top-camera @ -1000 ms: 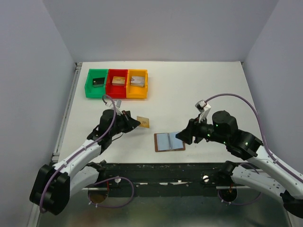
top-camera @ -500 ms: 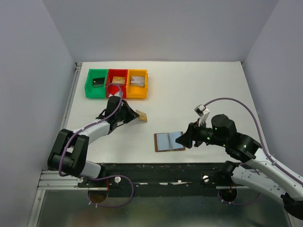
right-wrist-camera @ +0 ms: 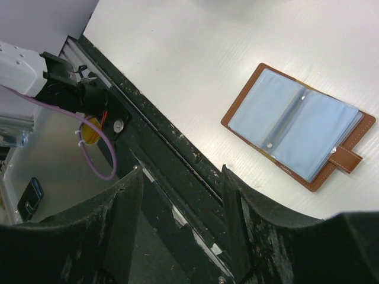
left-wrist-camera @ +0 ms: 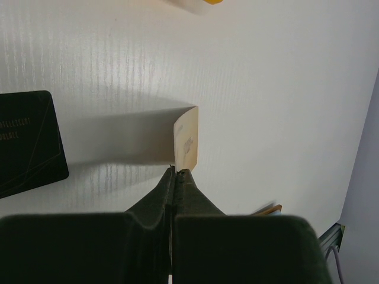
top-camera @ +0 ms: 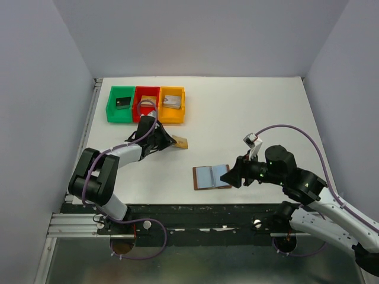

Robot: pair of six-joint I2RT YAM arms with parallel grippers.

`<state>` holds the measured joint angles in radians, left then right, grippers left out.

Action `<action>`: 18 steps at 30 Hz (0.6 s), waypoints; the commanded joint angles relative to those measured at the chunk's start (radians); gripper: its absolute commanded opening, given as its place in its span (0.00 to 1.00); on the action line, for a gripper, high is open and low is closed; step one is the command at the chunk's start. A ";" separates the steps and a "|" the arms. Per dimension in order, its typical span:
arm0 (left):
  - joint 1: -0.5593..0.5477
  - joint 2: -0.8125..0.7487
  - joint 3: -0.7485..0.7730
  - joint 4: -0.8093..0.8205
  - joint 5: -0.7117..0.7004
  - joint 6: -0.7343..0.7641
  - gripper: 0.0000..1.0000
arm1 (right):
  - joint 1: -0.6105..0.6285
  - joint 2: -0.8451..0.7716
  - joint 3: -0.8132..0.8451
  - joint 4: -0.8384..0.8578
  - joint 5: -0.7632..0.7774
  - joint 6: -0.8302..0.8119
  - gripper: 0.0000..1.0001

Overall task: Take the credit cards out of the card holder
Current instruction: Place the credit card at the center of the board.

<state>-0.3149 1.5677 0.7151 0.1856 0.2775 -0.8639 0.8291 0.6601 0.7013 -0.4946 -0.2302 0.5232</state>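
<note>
Left wrist view: the left gripper (left-wrist-camera: 176,173) has its jaws pressed tight together on the near edge of a gold card (left-wrist-camera: 186,142). The card stands on edge, its far end reaching out ahead of the fingertips above the white table (left-wrist-camera: 266,89), and it throws a shadow to the left. To the left of that shadow a black card (left-wrist-camera: 26,145) lies flat on the table, apart from the gold one.

In the top external view this gripper (top-camera: 170,142) holds the gold card (top-camera: 181,142) just in front of the orange bin (top-camera: 174,118). That bin sits in a row with a red bin (top-camera: 148,89) and a green bin (top-camera: 120,117) at the far left of the table (top-camera: 249,112), and each bin has flat cards in it.

In the right wrist view the right gripper (right-wrist-camera: 180,177) has its jaws spread wide with nothing between them. Under them runs the black rail (right-wrist-camera: 136,112) along the table's near edge.

The card holder (right-wrist-camera: 299,127) lies open and flat on the table, up and to the right of the fingers and apart from them. Its pale blue pockets face up and its brown tab strap (right-wrist-camera: 345,158) sticks out at one side.

From above, the card holder (top-camera: 208,177) lies close to the near edge between the two arms, well apart from the gold card. The right gripper (top-camera: 232,175) stands at its right edge.
</note>
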 commanded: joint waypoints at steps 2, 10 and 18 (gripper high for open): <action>0.014 0.018 0.020 -0.026 0.009 0.049 0.12 | -0.005 -0.002 -0.014 0.008 -0.008 -0.014 0.63; 0.025 0.012 0.035 -0.077 0.003 0.092 0.36 | -0.005 0.022 -0.008 0.004 0.003 -0.020 0.63; 0.034 0.000 0.061 -0.121 -0.015 0.124 0.42 | -0.005 0.035 -0.002 0.002 0.015 -0.020 0.63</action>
<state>-0.2928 1.5757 0.7353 0.1085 0.2802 -0.7776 0.8291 0.6907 0.7002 -0.4946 -0.2295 0.5220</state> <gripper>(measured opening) 0.401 0.632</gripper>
